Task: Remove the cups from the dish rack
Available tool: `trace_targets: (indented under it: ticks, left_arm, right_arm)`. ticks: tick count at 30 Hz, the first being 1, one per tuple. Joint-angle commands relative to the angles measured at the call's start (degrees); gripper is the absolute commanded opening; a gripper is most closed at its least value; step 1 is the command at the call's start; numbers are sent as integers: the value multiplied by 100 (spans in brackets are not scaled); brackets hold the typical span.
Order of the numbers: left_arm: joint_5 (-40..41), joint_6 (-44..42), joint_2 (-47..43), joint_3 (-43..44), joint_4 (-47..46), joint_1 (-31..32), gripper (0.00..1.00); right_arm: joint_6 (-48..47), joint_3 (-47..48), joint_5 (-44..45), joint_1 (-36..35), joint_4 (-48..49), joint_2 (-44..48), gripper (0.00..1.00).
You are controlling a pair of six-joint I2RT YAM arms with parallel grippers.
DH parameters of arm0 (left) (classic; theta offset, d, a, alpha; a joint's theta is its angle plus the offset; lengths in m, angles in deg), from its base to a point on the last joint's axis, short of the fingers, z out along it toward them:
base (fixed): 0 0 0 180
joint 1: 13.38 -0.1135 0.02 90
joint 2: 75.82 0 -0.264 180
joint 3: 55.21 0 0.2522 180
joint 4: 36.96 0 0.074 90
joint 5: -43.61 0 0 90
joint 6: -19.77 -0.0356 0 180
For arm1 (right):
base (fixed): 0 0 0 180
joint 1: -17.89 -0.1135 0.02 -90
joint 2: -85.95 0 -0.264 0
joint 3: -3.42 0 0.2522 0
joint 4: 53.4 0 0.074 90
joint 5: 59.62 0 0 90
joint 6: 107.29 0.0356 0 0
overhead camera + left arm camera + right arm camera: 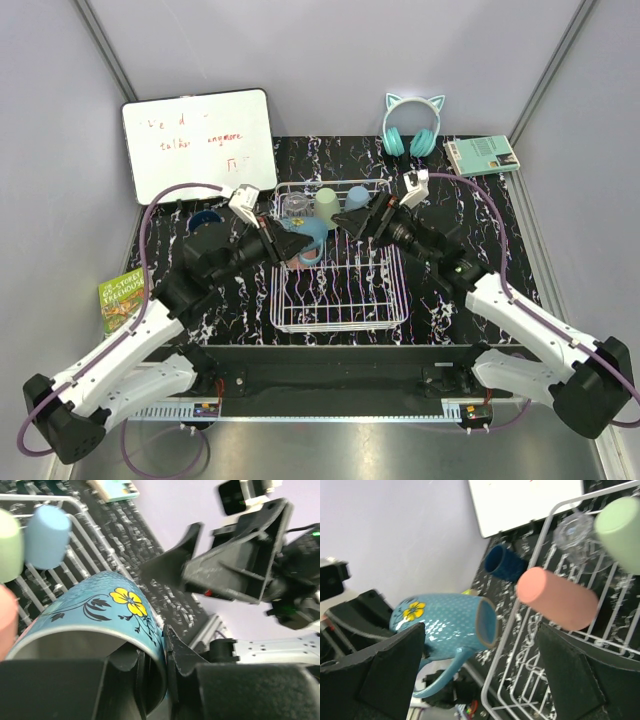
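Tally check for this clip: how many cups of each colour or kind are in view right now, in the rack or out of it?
teal flowered mug: 1
dark navy mug: 1
salmon-pink tumbler: 1
sage-green tumbler: 1
light-blue tumbler: 1
clear glass: 1
Total: 6

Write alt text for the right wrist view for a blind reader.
A teal mug with a yellow flower, tipped on its side, shows between the open fingers of the right end effector, beside the white wire dish rack. The rack holds a salmon-pink cup, a green cup and a clear glass.
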Motion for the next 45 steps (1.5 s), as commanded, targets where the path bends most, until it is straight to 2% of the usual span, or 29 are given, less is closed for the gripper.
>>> trace_targets:
  ticks: [1, 4, 9, 11, 15, 18, 22, 36, 45]
  left_arm:
    - [381, -330, -301, 527, 88, -4, 0]
    - [661, -541, -275, 782, 588, -13, 0]
    - [2012, -1095, 67, 1634, 2194, -13, 0]
    - [2514, -1455, 217, 1801, 2417, -101, 0]
    - [2842, -1667, 533, 2222, 3241, -671, 0]
    - [2754, -1719, 1269, 2688, 3954, -1688, 0]
    - [2482, -1878, 1912, 2978, 4097, -2403, 0]
    - [2033, -1851, 4820, 5026, 4369, -2492, 0]
    - [1990, -1895, 5753, 5370, 4554, -2553, 0]
  right_arm:
    - [-616, 363, 928, 12, -789, 116, 100]
    - [-730, 425, 1165, 12, -1053, 151, 100]
    - [-924, 557, 1649, 3, -1633, 204, 100]
    - [-977, 592, 1755, 12, -1888, 213, 100]
    - [-1082, 627, 1949, 12, -2117, 257, 100]
    - [-1109, 645, 2072, 12, -2319, 283, 100]
    - [-1117, 645, 2046, 3, -2373, 266, 100]
    - [-1109, 540, 1931, 12, -2469, 204, 100]
    - [-1161, 601, 1914, 3, -2531, 265, 100]
